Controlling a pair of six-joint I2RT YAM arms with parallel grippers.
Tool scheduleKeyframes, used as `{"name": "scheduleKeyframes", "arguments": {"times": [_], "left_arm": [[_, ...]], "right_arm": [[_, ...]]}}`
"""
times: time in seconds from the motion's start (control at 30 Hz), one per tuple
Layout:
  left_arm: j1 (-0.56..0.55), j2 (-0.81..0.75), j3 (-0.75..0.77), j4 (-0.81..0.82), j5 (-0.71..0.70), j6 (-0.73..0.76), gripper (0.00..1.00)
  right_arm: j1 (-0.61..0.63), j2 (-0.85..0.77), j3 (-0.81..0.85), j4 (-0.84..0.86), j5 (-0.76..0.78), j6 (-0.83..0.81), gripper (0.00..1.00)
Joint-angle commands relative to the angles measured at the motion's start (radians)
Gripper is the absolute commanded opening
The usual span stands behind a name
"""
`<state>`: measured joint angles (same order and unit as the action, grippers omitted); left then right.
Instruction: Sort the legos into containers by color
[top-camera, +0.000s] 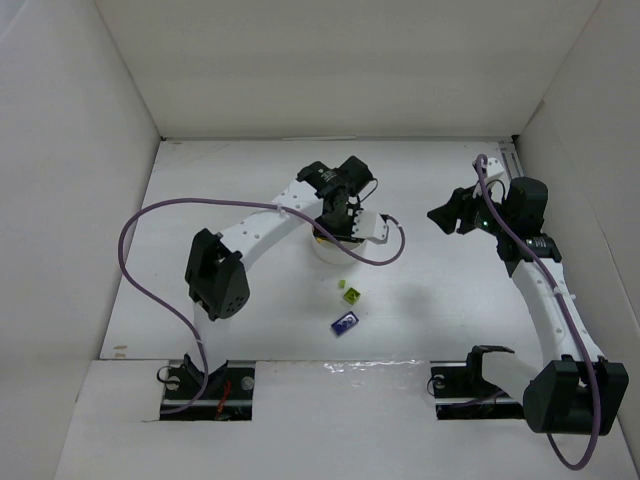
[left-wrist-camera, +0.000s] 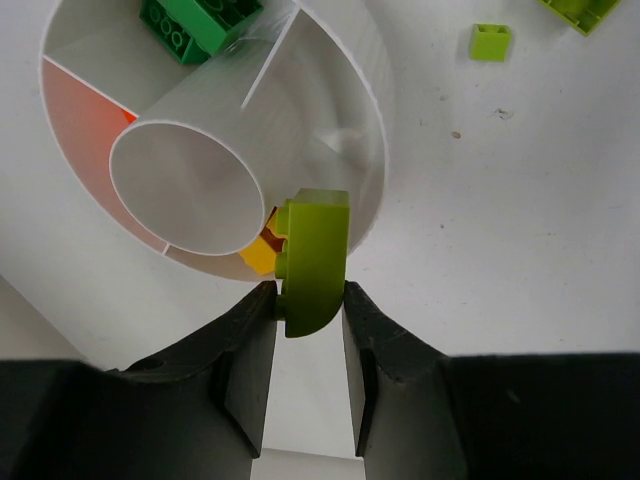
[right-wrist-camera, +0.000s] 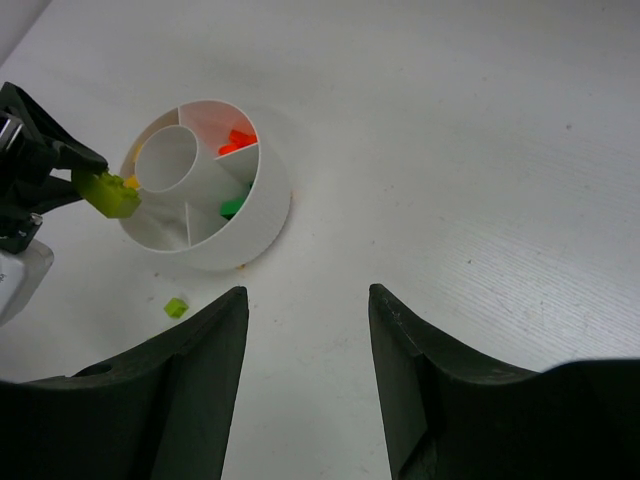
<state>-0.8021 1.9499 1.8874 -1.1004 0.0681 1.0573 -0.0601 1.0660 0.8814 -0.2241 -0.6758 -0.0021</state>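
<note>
1. The left hand (left-wrist-camera: 306, 296) clenches a lime brick (left-wrist-camera: 315, 255) over the dish (left-wrist-camera: 345, 90) rim, by the wedge holding a yellow brick (left-wrist-camera: 257, 258); dropped here, colours would likely mix.
2. The right hand (right-wrist-camera: 305, 293) gapes empty, well apart.

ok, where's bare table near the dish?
Bare: table between dish and right gripper, and beyond the dish toward the back wall. Crowded: its near side, with loose lime bricks and a blue brick, plus the left gripper holding a curved lime brick.

Top camera overlooks the whole desk (top-camera: 250, 180) from above; left wrist views the dish (left-wrist-camera: 335, 85) closely, right wrist from farther.
</note>
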Motion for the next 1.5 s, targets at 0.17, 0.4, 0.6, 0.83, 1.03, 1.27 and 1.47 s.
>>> {"name": "scheduleKeyframes", "arguments": {"times": [0.17,0.4,0.6,0.83,1.03,1.27,1.47], "left_arm": [[0.003,0.026,0.061,-0.026,0.016,0.010,0.32],[0.003,0.026,0.079,0.003,0.035,0.010,0.39],[0.023,-0.130,-0.006,0.059,0.148,0.049,0.41],[0.044,-0.546,-0.472,0.308,0.505,0.064,0.39],[0.011,-0.802,-0.818,0.620,0.708,-0.039,0.48],[-0.101,-0.755,-0.953,0.738,0.699,-0.083,0.50],[-0.121,-0.591,-0.918,0.777,0.690,-0.065,0.50]], "right_arm": [[-0.017,-0.020,-0.013,0.046,0.002,0.008,0.57],[-0.017,-0.020,-0.013,0.046,0.002,0.008,0.57],[-0.017,-0.011,-0.013,0.055,0.002,0.008,0.57],[-0.017,-0.001,-0.013,0.065,-0.007,0.008,0.57],[-0.017,-0.001,-0.013,0.065,-0.016,0.008,0.57],[-0.026,0.009,-0.013,0.065,-0.016,0.008,0.57],[-0.026,0.009,-0.013,0.065,-0.016,0.008,0.58]]}}
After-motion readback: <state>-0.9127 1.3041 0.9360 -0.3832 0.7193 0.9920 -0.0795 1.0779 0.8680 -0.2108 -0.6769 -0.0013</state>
